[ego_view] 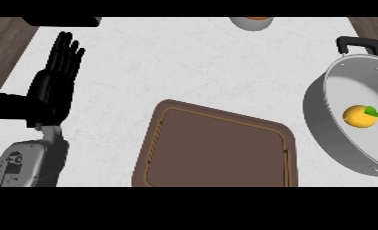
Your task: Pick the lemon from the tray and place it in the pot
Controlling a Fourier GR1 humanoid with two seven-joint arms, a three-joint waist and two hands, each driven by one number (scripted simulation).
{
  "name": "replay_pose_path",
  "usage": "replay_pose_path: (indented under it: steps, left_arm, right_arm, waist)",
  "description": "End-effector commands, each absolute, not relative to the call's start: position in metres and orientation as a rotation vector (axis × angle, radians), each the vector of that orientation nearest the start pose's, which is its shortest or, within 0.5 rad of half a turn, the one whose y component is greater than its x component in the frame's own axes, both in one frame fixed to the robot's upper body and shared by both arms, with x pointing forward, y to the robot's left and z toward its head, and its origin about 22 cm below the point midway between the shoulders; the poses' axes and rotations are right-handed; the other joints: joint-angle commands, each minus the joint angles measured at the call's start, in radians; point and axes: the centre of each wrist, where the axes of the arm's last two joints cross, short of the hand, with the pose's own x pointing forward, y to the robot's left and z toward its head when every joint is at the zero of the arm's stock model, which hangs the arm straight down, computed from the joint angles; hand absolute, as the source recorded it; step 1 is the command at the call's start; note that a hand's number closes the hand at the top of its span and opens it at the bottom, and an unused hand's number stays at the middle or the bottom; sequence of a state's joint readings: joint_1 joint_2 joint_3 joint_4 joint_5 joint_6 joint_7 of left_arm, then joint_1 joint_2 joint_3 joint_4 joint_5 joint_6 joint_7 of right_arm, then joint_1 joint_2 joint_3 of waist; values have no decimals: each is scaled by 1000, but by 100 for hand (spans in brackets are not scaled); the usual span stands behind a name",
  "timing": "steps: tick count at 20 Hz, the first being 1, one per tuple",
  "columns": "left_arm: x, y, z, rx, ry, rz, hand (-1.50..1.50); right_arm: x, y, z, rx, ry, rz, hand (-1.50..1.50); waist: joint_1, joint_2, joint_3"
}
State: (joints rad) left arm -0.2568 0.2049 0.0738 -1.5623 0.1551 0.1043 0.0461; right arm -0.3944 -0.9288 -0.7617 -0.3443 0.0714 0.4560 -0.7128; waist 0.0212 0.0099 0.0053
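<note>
We judge the task done, or v. nearly so. The lemon [359,116] lies inside the pot [341,81] at the right edge of the view, on the pot's floor toward the right side, w/ a small green leaf or stem bit at its upper right. No hand touches it. The brown tray [218,149] sits mid-counter, just left of the pot, and we see no lemon on it.

Our left hand [53,86] shows at the left edge, fingers straight and pointing up, spread flat, holding nothing: it's resting, well apart from tray and pot. Its grey forearm [29,161] comes in from the lower left. The right hand shows nowhere, so we can't tell its state.

What's left, as far as we can judge: nothing for the lemon itself, maybe only bringing the arms to rest.

Hidden or unclear:
- The pot is cut off by the right edge, so approx. half of it is out of view; only one black handle [354,44] shows, at top.
- The tray's lower edge runs out of view.
- A small round container [252,22] at the top is cut off, w/ sth orange inside; we can't say what.
- A dark object [63,21] at top left is mostly cut off, unidentifiable.
</note>
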Motion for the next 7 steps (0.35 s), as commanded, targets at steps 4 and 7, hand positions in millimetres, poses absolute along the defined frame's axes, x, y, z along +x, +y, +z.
replay_pose_path:
  steps: [4,7]
  left_arm:
    - [301,261,75,83,-1777,54,0]
    - [304,258,80,67,-1774,37,0]
  right_arm:
    - [166,-621,92,-562,-1834,-84,-150]
    - [161,-629,110,-560,-1849,-93,-150]
  waist:
    - [2,5,4]
    - [-1,2,4]
